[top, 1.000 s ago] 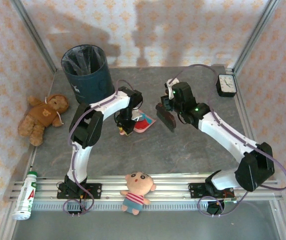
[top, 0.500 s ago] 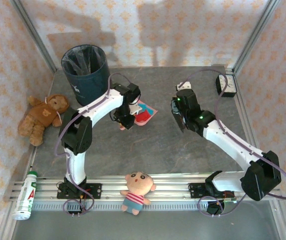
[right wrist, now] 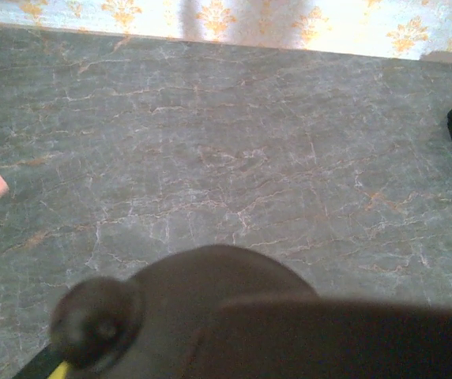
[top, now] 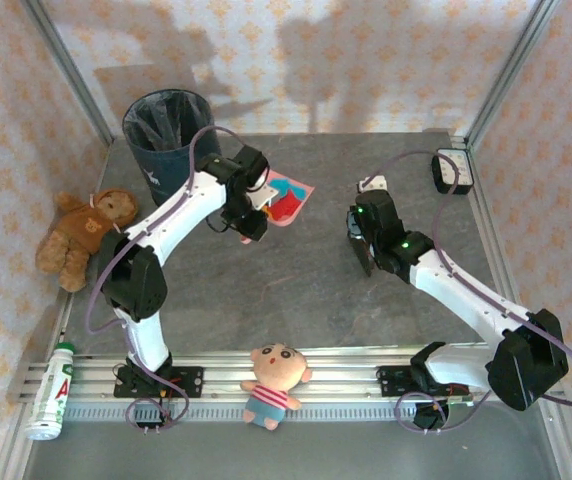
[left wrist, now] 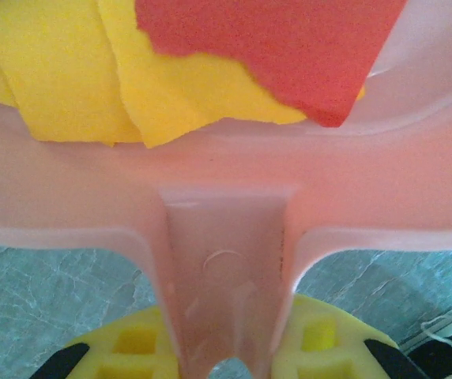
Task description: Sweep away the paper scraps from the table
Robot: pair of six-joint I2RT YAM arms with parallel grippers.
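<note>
The left hand (left wrist: 226, 359) clamps the handle of the pink dustpan (left wrist: 226, 197), paper scraps (left wrist: 171, 79) inside, toward the far edge of the table (top: 306, 300). The right hand (top: 362, 243) grips a dark brush (right wrist: 242, 316).

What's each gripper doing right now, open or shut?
Left gripper: shut on the handle of the pink dustpan, paper scraps inside.
Right gripper: shut on the dark brush.

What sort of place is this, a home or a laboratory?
Probably a robot test cell dressed as a room: two arms bolted to an aluminium rail, wallpapered panels in metal framing, and props such as a teddy bear.
</note>
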